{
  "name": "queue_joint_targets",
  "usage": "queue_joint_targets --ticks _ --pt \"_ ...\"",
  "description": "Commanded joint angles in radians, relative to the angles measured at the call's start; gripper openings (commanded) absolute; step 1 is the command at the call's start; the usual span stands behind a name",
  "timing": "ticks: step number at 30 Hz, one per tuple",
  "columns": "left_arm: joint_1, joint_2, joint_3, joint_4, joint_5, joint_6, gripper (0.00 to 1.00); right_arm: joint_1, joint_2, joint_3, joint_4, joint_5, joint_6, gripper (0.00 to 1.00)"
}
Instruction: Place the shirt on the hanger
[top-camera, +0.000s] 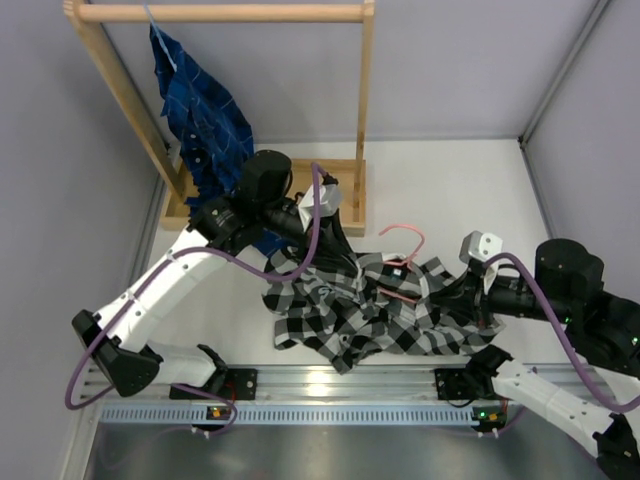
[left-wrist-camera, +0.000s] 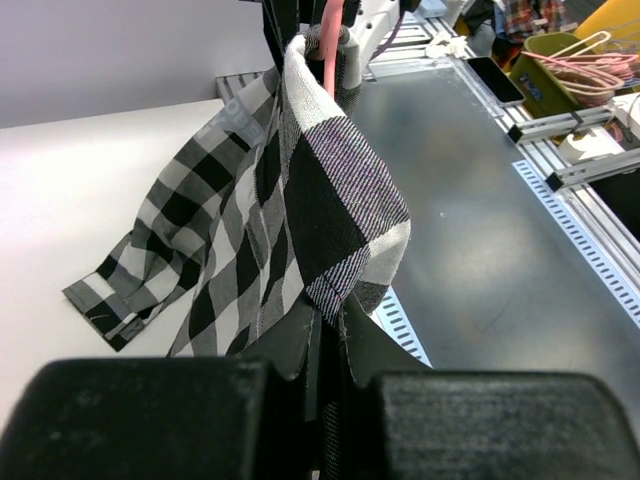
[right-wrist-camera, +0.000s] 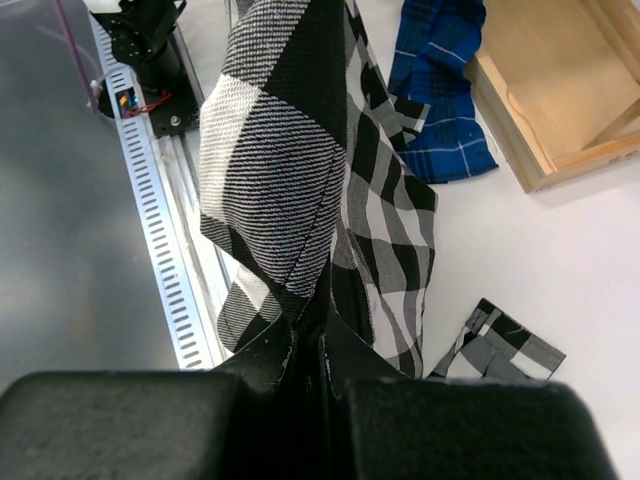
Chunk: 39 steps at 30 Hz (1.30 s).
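Top external view, centre of frame: the black-and-white checked shirt (top-camera: 370, 315) hangs bunched above the white table (top-camera: 450, 190). The pink wire hanger (top-camera: 401, 228) pokes its hook out above the fabric, with the rest of its wire partly buried. The left gripper (left-wrist-camera: 325, 318) and right gripper (right-wrist-camera: 310, 328) each pinch a fold of cloth between closed fingers, raising it into peaks. By the look of it, the job is about midway: the hanger is inside the garment, but the shoulders are not yet seated on it. A dark blue plaid shirt (top-camera: 205, 120) hangs on the wooden rack (top-camera: 230, 12), upper left.
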Motion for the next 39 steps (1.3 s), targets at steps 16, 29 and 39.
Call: queue_joint_targets --ticks 16,29,39 --pt "-0.003 -0.264 0.102 0.154 -1.042 -0.3 0.98 0.007 0.027 0.181 0.155 0.25 0.131 0.0" --pt "-0.004 -0.889 -0.44 0.154 -1.427 -0.368 0.98 0.007 0.299 0.543 0.451 0.266 0.181 0.0" --pt "-0.003 -1.192 -0.72 0.191 -1.407 -0.349 0.98 0.007 0.494 0.784 0.718 0.375 0.152 0.0"
